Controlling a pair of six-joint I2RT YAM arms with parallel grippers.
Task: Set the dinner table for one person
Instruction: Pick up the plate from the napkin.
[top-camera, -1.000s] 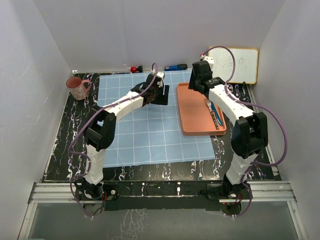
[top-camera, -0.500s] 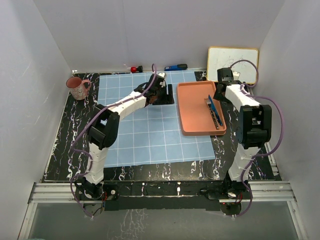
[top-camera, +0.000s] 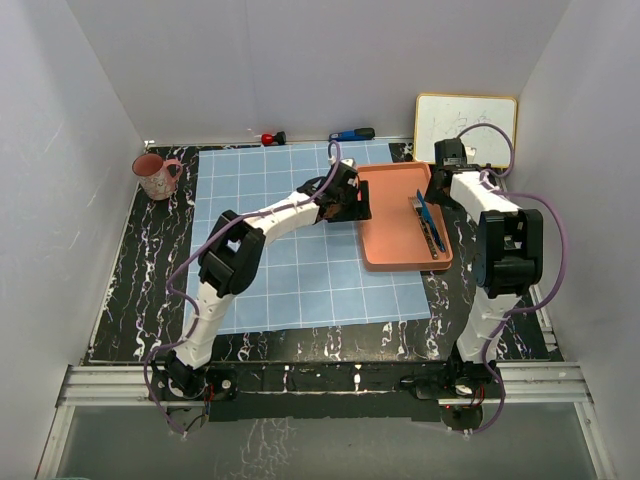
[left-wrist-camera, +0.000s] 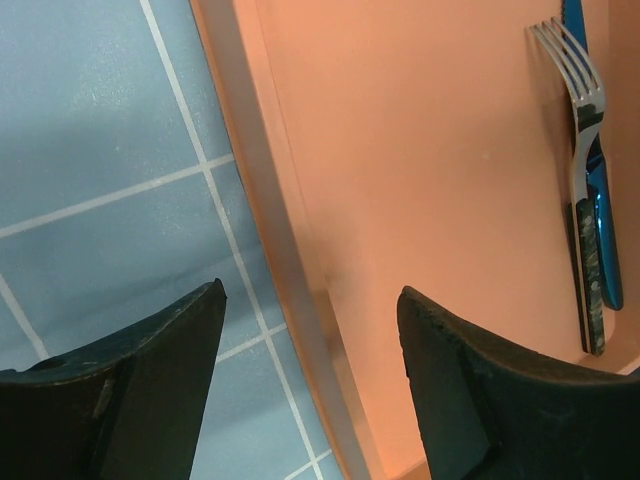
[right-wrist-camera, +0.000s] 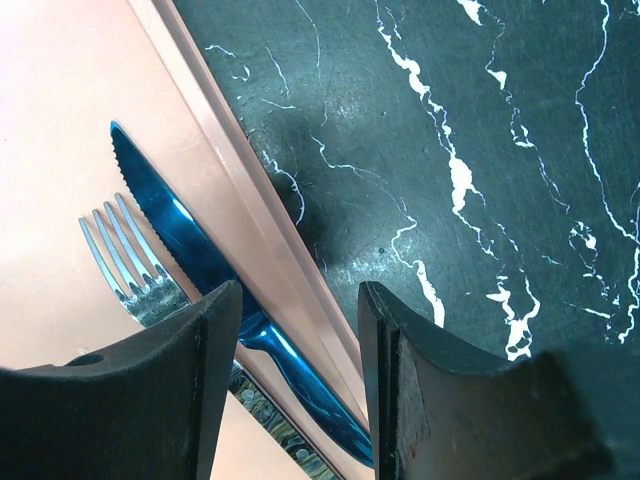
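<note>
The left pincer (left-wrist-camera: 310, 296) stands wide over the left rim of the tray (left-wrist-camera: 420, 150); the right pincer (right-wrist-camera: 300, 292), also wide, over its right rim. A fork (left-wrist-camera: 580, 150) and knife (right-wrist-camera: 190, 240) lie inside.

dinner table (top-camera: 140, 270) black, white marble veins. cloth (top-camera: 300, 270) light blue, white grid. tray (top-camera: 395, 225) orange. knife (right-wrist-camera: 200, 250) glossy blue. fork (right-wrist-camera: 130, 262) silver, handle dark mottled. mug (top-camera: 155, 177) pink-red. my left gripper (left-wrist-camera: 310, 295) black, my right gripper (right-wrist-camera: 300, 288) black too.
</note>
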